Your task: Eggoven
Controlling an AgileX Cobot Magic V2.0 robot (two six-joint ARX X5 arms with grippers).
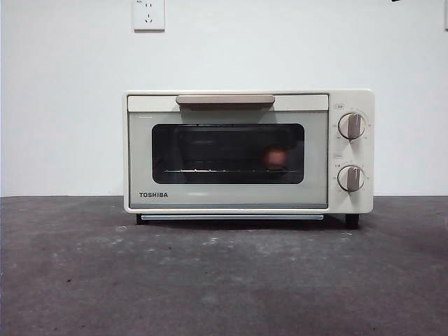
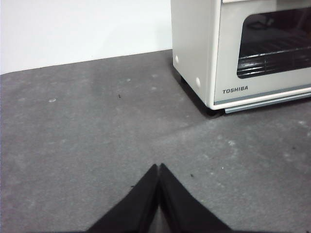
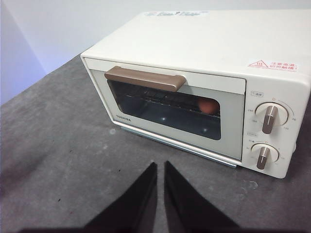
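The cream TOSHIBA toaster oven (image 1: 231, 196) stands on the dark table against the white wall, with its door closed. The reddish-brown egg (image 1: 275, 158) lies on the rack inside, at the right behind the dark glass; it also shows in the right wrist view (image 3: 209, 105). My left gripper (image 2: 159, 166) is shut and empty, low over the table, off the oven's (image 2: 194, 43) left front corner. My right gripper (image 3: 160, 164) is shut and empty, above the table in front of the oven (image 3: 204, 43), apart from it. Neither gripper shows in the front view.
The oven's brown door handle (image 1: 225, 101) runs along the top of the door, and two grey knobs (image 1: 351, 126) (image 1: 351, 178) sit on its right panel. A wall socket (image 1: 148, 14) is on the wall above. The grey table (image 1: 224, 280) spreads in front.
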